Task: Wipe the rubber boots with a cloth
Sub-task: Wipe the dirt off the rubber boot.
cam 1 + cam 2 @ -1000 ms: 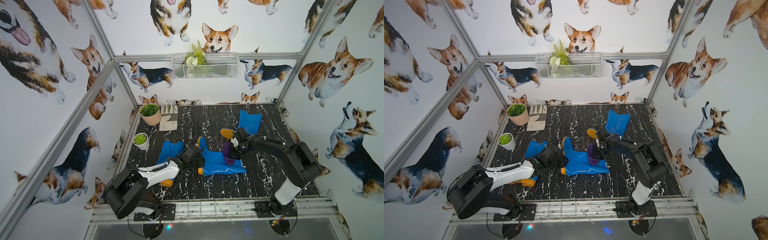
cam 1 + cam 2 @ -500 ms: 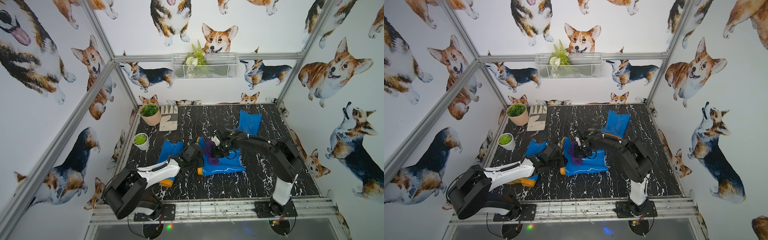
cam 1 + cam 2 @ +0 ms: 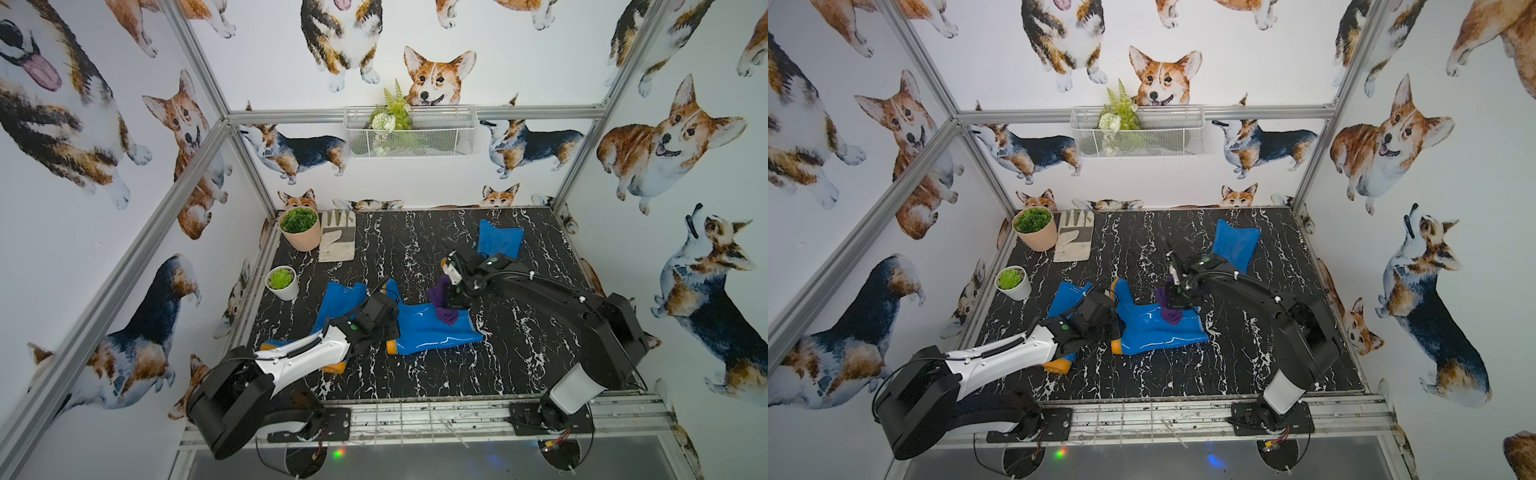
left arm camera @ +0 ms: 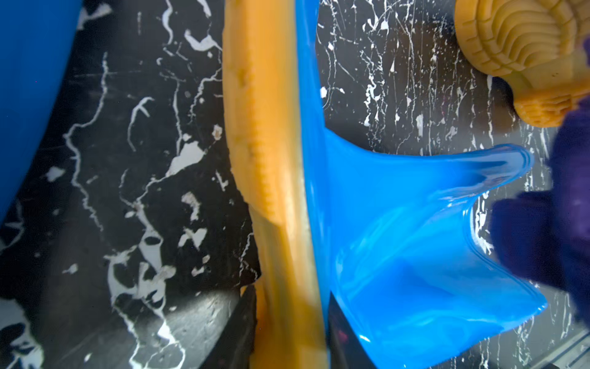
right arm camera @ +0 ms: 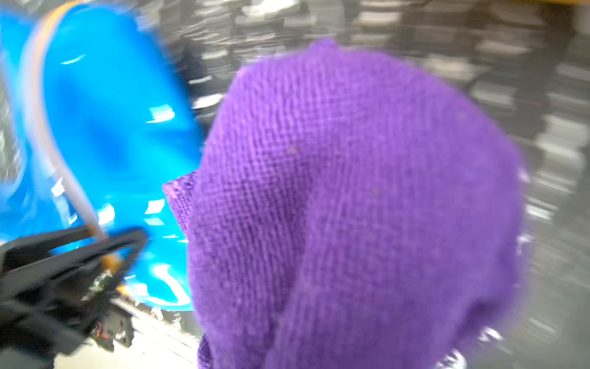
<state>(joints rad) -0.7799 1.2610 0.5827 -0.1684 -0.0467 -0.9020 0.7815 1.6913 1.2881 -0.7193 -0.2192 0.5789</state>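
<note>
Three blue rubber boots with orange soles lie on the black marble floor. The middle boot (image 3: 432, 332) (image 3: 1154, 330) lies flat. My left gripper (image 3: 388, 328) (image 4: 292, 332) is shut on its orange sole (image 4: 271, 143). The purple cloth (image 3: 444, 305) (image 5: 351, 191) is held above this boot's shaft, bunched in my shut right gripper (image 3: 453, 297), whose fingers it hides in the right wrist view. A second boot (image 3: 338, 297) lies partly under my left arm. The third boot (image 3: 498, 243) lies at the back right, behind my right arm.
A peach plant pot (image 3: 300, 230) and a beige work glove (image 3: 337, 241) sit at the back left. A small white pot (image 3: 282, 282) stands by the left wall. A wire basket (image 3: 409, 133) with greenery hangs on the back wall.
My right gripper swept the cloth left along the middle boot towards its foot, then back right over the shaft. The left gripper has kept its hold on the sole.
</note>
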